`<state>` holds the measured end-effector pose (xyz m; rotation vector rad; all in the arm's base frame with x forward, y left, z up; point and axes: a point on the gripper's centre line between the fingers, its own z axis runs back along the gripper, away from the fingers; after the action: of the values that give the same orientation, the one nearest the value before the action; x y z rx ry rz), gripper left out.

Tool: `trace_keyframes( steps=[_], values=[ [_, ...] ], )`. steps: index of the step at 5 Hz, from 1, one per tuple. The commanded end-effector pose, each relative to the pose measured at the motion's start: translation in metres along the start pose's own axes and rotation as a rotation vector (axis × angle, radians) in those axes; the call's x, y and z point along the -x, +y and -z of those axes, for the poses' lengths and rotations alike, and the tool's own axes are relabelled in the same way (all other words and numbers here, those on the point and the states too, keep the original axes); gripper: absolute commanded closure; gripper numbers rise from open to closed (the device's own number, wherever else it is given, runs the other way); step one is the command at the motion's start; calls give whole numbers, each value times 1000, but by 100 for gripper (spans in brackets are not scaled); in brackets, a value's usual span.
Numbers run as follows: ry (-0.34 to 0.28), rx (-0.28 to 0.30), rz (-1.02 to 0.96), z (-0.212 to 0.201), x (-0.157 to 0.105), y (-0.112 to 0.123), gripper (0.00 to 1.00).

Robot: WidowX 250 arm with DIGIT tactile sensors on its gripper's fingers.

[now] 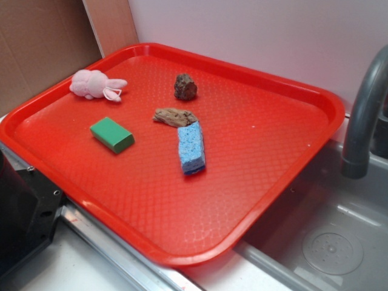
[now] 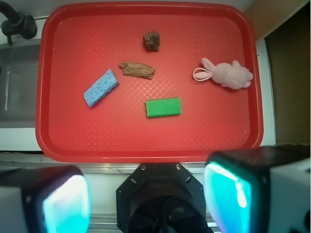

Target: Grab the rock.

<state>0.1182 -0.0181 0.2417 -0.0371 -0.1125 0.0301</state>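
The rock (image 1: 185,86) is a small lumpy dark brown stone lying on the red tray (image 1: 273,157) toward its far side; in the wrist view the rock (image 2: 151,41) sits near the top centre. My gripper (image 2: 150,199) hangs high over the tray's near edge and far from the rock. Its two fingers (image 2: 233,194) stand wide apart with nothing between them. In the exterior view the gripper is out of frame.
On the tray (image 2: 63,136) lie a flat bark-like piece (image 2: 137,70), a blue sponge (image 2: 100,88), a green block (image 2: 163,107) and a pink plush bunny (image 2: 228,74). A grey sink (image 1: 339,236) with a faucet (image 1: 364,115) adjoins the tray. The black robot base (image 2: 163,199) is at the bottom of the wrist view.
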Motion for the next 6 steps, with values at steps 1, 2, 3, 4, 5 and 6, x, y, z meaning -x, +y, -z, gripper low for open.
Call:
trace_keyframes(
  steps=[1,2,3,4,5,6],
  values=[
    [0,0,0,0,0,0,0],
    [3,-22,-32,54,-45,29,0],
    [14,-7,24,108,-90,26,0],
    [39,4,90,148,-134,25,0],
    [43,-8,137,172,-151,26,0],
    [-9,-24,209,197,-164,19,0]
  ],
)
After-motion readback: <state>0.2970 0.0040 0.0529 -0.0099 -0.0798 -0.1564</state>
